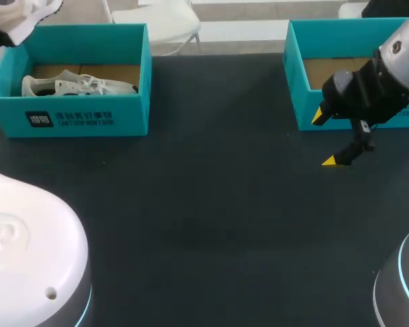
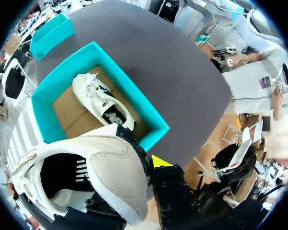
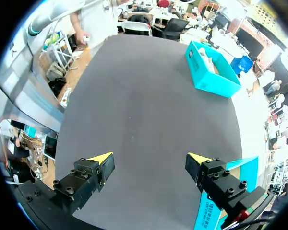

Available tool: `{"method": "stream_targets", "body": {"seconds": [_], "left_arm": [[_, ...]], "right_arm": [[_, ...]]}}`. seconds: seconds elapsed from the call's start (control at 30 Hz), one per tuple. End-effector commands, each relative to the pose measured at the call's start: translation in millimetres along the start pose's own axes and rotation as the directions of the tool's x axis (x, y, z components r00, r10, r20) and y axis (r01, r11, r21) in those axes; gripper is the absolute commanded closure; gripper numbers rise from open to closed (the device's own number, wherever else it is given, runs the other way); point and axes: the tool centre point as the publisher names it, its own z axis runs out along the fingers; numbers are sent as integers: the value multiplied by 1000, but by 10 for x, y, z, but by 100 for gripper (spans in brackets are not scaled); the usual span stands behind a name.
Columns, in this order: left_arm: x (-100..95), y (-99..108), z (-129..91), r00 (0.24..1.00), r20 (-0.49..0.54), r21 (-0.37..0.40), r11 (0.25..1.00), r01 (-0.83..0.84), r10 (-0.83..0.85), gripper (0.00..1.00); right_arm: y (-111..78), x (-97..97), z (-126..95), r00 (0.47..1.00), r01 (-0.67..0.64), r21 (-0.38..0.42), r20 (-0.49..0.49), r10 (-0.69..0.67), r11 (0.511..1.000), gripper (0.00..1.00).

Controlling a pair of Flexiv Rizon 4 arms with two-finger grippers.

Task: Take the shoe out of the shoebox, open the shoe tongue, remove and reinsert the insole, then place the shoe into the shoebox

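From the head view, the dark bench [image 1: 204, 225] carries two teal boxes. The left shoebox [image 1: 133, 102] stands at the far left, and a second shoe [image 1: 78, 85] lies on its side on the cardboard floor inside. The right shoebox [image 1: 294, 75] stands at the far right, partly covered by the right arm [image 1: 395, 61]. The shoe [image 1: 24, 17] is raised in the far-left corner, above the back corner of the left shoebox and cut off by the view's edge. The right pincer [image 1: 327, 138] hangs just in front of the right shoebox, well apart from the shoe. Its fingers are spread wide with nothing between them.

From the left wrist view, the left pincer [image 2: 129, 187] grips the white shoe [image 2: 86, 167], which has a beige heel. One yellow fingertip [image 2: 158, 161] shows against the shoe's side; the other is hidden behind it. Beneath the shoe, the left shoebox [image 2: 48, 110] holds the second shoe [image 2: 101, 103]. The right shoebox [image 2: 50, 33] is far across the bench [image 2: 173, 86].

From the right wrist view, the right pincer [image 3: 149, 160] stands wide over bare bench [image 3: 144, 96]. A wall of the right shoebox [image 3: 230, 182] is just beside one finger. The left shoebox [image 3: 211, 72] is far ahead.
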Motion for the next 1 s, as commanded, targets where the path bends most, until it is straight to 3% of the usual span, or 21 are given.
{"method": "stream_targets", "body": {"seconds": [0.03, 0.1, 0.17, 1.0], "left_arm": [[58, 46, -106, 597, -227, -46, 603, -796, 770, 100], [75, 63, -163, 462, -276, -58, 466, -883, 842, 100], [56, 62, -206, 417, -298, -71, 416, -907, 858, 100], [27, 49, -229, 409, -306, -66, 409, -910, 860, 100]], "right_arm": [[1, -4, 15, 1000, 0, 1, 0, 0, 1000, 0], [1, -4, 15, 1000, 0, 1, 0, 0, 1000, 0], [1, -4, 15, 1000, 0, 1, 0, 0, 1000, 0], [1, -4, 15, 1000, 0, 1, 0, 0, 1000, 0]]}}
